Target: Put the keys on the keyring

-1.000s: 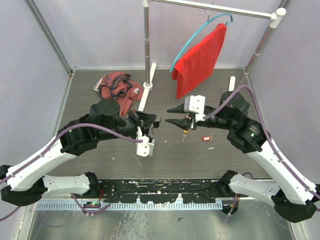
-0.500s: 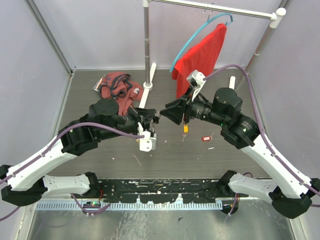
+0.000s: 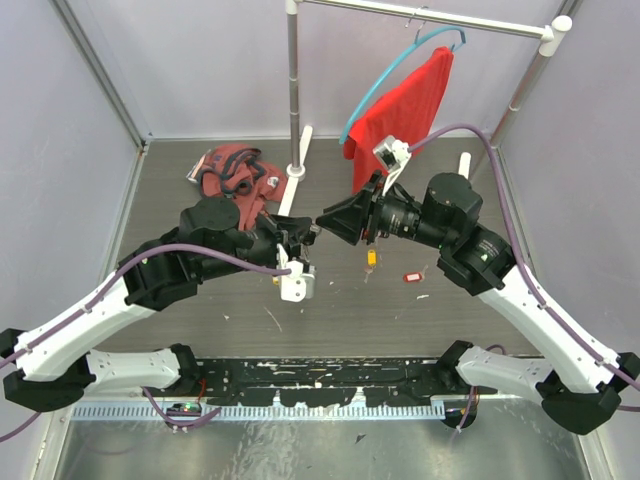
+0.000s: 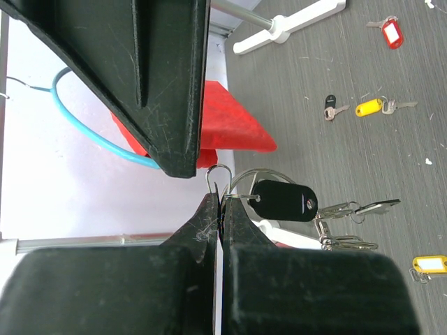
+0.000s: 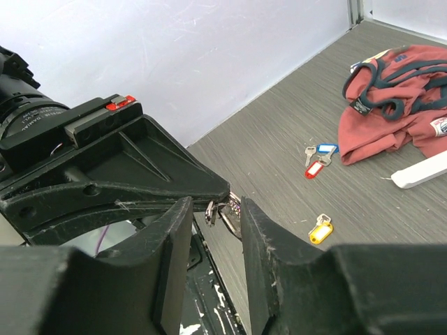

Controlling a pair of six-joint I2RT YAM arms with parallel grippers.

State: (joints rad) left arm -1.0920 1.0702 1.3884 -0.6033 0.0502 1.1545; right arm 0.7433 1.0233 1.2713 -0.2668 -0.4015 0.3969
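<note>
Silver wire of the keyring [image 4: 244, 179] sat clamped edge-on between the tips of the left gripper [image 4: 218, 209], whose jaws were pressed together on it with no gap showing. From the ring a black tag [image 4: 283, 201] hung toward the table [image 4: 391, 160], its long axis lying across the line of the left fingers, and a small bunch of silver keys [image 4: 349, 209] trailed beyond it.

Directly ahead of the right gripper [image 5: 215, 206] lay that same ring, just off its tips and in line with the gap between them. Its jaws stood apart and I could see nothing gripped in them. The two grippers met nose to nose, so both were at the ring; only the left one held it. As I judged it, the next move turned on the exposed loop beside the left fingertips, which faced the right gripper's opening.

Well below and beyond the grippers, loose keys lay on the table: a yellow-tagged key [image 4: 369, 107] and a red-tagged key [image 4: 393, 33] among them.

White print on the black barrel [image 5: 24, 115] of the left wrist, and a label on the red garment [image 5: 398, 98], were too small to read.
</note>
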